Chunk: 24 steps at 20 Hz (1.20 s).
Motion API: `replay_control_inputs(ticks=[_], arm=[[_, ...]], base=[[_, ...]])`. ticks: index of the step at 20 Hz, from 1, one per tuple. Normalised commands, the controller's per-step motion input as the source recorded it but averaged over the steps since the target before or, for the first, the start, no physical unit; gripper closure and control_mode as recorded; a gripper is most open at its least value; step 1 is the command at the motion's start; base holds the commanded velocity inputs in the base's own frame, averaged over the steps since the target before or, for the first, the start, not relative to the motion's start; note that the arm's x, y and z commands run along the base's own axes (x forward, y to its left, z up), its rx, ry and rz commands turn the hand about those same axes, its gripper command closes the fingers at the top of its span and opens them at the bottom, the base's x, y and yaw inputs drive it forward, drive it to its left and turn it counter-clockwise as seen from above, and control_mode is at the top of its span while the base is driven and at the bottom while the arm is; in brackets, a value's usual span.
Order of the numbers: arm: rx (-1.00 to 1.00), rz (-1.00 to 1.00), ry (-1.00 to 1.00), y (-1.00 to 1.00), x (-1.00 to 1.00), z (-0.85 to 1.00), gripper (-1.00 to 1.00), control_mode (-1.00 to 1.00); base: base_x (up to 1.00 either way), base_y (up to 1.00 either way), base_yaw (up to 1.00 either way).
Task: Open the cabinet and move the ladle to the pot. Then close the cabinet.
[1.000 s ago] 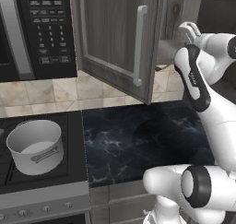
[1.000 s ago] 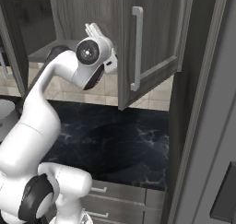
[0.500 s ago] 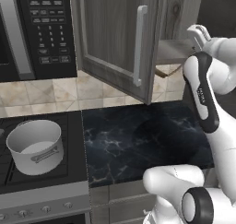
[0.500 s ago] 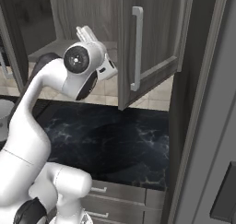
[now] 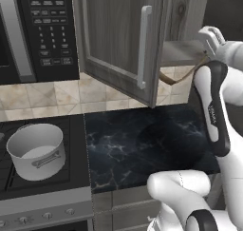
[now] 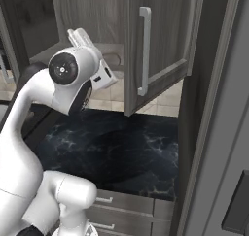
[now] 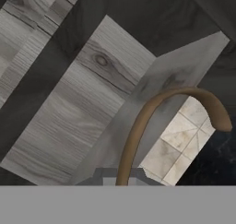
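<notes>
Ladle point(image 7: 152, 121) held in closed gripper point(image 5: 211, 37) just outside open cabinet point(image 5: 121, 44), hooked handle end projected beyond fingertips; pot point(image 5: 35, 151) well apart, lower left.

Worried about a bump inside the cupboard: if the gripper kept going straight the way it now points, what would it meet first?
Most likely the cabinet interior: the hand view looks past the held ladle at its wood-grain back panel and shelf. Depth is unclear, though.

Soft, even light surrounds me, with no hard glare. The dark marbled table point(image 5: 142, 144) carries only a faint sheen and a broad, soft shadow at its middle. The cabinet point(image 5: 118, 40) interior behind the open door falls dim. My hand view is slightly blurred up close; wood grain looks smeared.
</notes>
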Motion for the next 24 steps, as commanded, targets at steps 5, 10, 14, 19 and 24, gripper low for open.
replay_control_inputs(ticks=[5,10,14,19,24], arm=[[0.00,-0.02,0.00,0.00,-0.55,0.09,1.00,-1.00],[0.00,-0.01,0.00,0.01,-0.60,0.05,1.00,-1.00],[0.00,-0.01,0.00,0.00,-0.69,0.03,1.00,-1.00],[0.00,0.00,0.00,0.05,-0.76,0.00,1.00,-1.00],[-0.04,0.00,-0.01,0.32,-0.76,0.00,1.00,-1.00]], base=[[0.00,0.00,0.00],[0.00,0.00,0.00],[0.00,0.00,0.00],[0.00,0.00,0.00],[0.00,0.00,0.00]])
